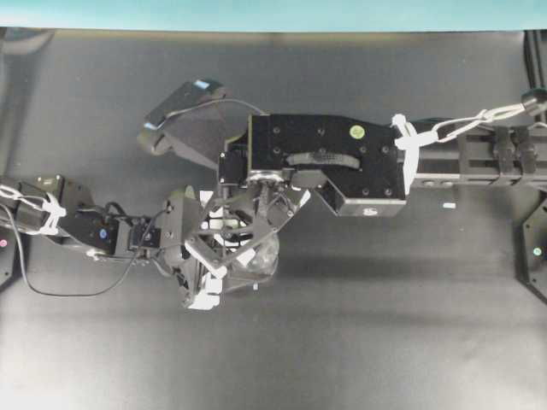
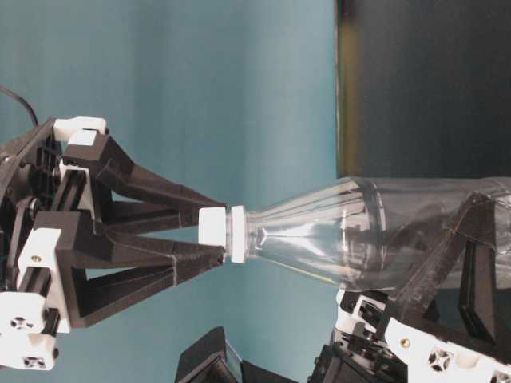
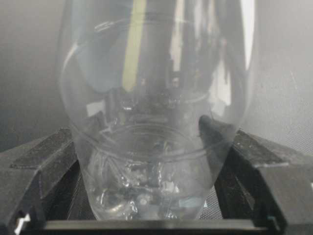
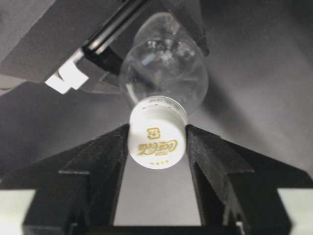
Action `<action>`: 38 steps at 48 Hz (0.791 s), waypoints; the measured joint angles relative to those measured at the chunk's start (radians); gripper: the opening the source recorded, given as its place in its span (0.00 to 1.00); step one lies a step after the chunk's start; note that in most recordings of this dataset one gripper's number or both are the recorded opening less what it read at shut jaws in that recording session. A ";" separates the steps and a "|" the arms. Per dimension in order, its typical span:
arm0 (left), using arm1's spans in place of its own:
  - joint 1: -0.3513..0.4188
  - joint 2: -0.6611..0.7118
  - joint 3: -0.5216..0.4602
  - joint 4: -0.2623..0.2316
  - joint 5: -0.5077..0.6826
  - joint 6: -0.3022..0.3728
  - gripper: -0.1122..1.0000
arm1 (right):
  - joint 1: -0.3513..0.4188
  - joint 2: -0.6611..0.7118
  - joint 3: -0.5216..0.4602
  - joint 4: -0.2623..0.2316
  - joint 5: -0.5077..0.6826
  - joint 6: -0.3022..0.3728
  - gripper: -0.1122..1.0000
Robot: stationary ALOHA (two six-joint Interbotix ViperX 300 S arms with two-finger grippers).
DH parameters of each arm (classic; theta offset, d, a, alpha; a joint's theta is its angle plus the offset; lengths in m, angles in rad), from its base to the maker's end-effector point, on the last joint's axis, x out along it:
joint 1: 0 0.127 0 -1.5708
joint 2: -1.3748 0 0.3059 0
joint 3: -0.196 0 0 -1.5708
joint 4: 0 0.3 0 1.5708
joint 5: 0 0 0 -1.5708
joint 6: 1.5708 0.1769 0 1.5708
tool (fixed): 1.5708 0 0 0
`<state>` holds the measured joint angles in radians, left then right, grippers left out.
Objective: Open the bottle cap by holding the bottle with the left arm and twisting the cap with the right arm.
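1. Dark matte table under everything, teal wall behind.
2. On my right wrist view: bottle cap, white with gold lettering, pinched on both sides by the right gripper, jaws nearly closed.
3. Beyond it: bottle, clear, standing on the table, cap towards the right arm.
4. Farthest: left gripper, fingers clamped on the lower body of the bottle; left arm extends behind.

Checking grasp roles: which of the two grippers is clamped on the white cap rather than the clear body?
The right gripper: its jaws pinch the bottle cap. The left gripper instead grips the bottle around its body.
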<state>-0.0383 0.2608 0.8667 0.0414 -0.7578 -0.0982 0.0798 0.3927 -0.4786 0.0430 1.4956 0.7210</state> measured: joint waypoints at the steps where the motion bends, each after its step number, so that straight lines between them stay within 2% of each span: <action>1: 0.000 0.002 -0.002 0.000 -0.002 0.000 0.83 | 0.000 0.000 0.002 0.002 0.002 -0.012 0.44; 5: 0.000 0.000 0.000 0.000 -0.002 0.000 0.83 | -0.003 0.000 0.002 0.003 0.005 -0.061 0.43; 9: 0.000 0.000 -0.002 0.000 0.000 0.000 0.83 | -0.006 0.000 0.002 0.008 0.005 -0.141 0.43; 24: 0.000 0.000 0.000 0.000 0.000 0.000 0.83 | -0.009 0.000 0.000 0.017 0.003 -0.626 0.43; 38: 0.000 0.000 0.005 0.000 -0.002 -0.002 0.83 | -0.011 0.000 0.002 0.023 -0.031 -0.959 0.43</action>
<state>-0.0383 0.2608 0.8713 0.0414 -0.7593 -0.0997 0.0690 0.3927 -0.4771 0.0660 1.4650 -0.2378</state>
